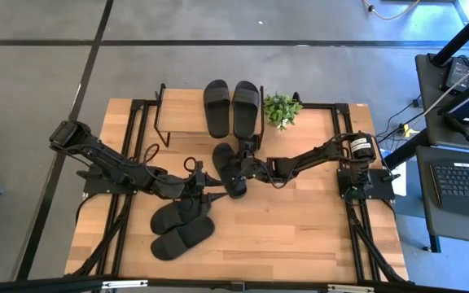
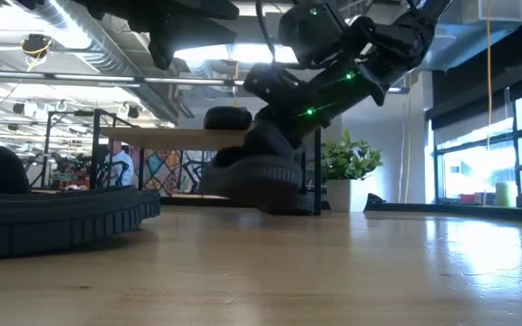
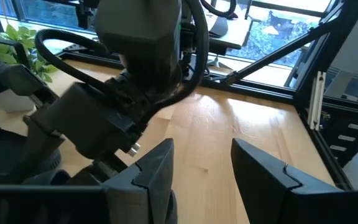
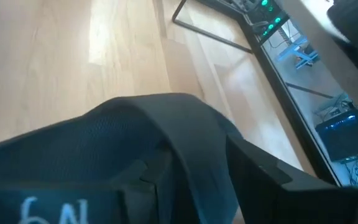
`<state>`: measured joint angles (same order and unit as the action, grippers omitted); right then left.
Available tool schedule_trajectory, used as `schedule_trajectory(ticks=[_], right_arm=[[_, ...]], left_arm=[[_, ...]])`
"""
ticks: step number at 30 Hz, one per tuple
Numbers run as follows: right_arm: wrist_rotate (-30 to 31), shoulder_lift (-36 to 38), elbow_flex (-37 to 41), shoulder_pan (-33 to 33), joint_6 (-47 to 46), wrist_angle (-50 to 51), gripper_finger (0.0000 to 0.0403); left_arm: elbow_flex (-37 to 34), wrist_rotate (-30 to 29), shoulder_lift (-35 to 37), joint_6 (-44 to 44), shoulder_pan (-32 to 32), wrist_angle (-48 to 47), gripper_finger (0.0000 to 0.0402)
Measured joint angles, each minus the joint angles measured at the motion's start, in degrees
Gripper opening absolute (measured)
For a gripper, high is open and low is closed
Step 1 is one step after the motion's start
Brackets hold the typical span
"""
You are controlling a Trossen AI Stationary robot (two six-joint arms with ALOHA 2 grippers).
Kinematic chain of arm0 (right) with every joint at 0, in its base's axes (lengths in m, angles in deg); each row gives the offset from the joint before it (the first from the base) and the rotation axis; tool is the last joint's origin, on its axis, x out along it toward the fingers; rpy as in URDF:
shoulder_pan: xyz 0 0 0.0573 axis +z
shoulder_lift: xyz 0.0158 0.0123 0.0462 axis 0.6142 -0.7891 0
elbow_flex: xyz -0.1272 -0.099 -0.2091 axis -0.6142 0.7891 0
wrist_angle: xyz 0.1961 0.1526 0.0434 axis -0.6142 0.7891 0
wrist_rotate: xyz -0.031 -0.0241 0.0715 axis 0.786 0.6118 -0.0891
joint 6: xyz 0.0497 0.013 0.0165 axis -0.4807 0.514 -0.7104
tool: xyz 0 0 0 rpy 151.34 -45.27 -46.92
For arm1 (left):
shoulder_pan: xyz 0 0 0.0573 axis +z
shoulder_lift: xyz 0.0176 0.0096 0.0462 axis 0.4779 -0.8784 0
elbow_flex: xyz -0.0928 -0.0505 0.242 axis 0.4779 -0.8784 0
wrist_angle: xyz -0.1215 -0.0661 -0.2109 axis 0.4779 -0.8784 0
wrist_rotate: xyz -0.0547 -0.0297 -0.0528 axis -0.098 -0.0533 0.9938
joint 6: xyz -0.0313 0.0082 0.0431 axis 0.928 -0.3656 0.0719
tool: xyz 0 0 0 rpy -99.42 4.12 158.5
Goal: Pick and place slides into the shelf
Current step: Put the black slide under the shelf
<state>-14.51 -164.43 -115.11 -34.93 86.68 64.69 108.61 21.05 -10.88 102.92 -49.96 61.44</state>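
On the wooden tabletop, my right gripper pinches a black rubber slide sandal; next, I judge, the light-wood shelf. Left gripper waits spread.

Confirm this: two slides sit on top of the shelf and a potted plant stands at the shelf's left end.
Not quite. The two slides do sit on the shelf, but the potted plant stands at its right end, not its left. The high view shows it.

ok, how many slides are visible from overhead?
5. Two slides sit side by side on the shelf top, one is at the right hand mid-table, two lie near the front. More may be hidden under the shelf top or arms.
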Motion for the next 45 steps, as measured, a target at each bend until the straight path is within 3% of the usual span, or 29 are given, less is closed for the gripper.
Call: schedule_trajectory(ticks=[7, 15, 28, 45], right_arm=[[0.0, 0.1, -0.6, 0.0, 0.0, 0.8, 0.0138], [0.0, 0.1, -0.6, 0.0, 0.0, 2.9, 0.0138], [0.0, 0.1, -0.6, 0.0, 0.0, 2.9, 0.0138], [0.0, 0.1, -0.6, 0.0, 0.0, 3.0, 0.0138]], left_arm=[[0.0, 0.0, 0.0, 0.1, 0.0, -0.8, 0.0153], [0.0, 1.4, 0.1, 9.4, 0.0, -11.0, 0.0153], [0.0, 3.0, 0.1, 15.2, 1.8, -11.0, 0.0153], [0.0, 8.9, 0.0, 15.5, 7.2, -13.8, 0.0153]])
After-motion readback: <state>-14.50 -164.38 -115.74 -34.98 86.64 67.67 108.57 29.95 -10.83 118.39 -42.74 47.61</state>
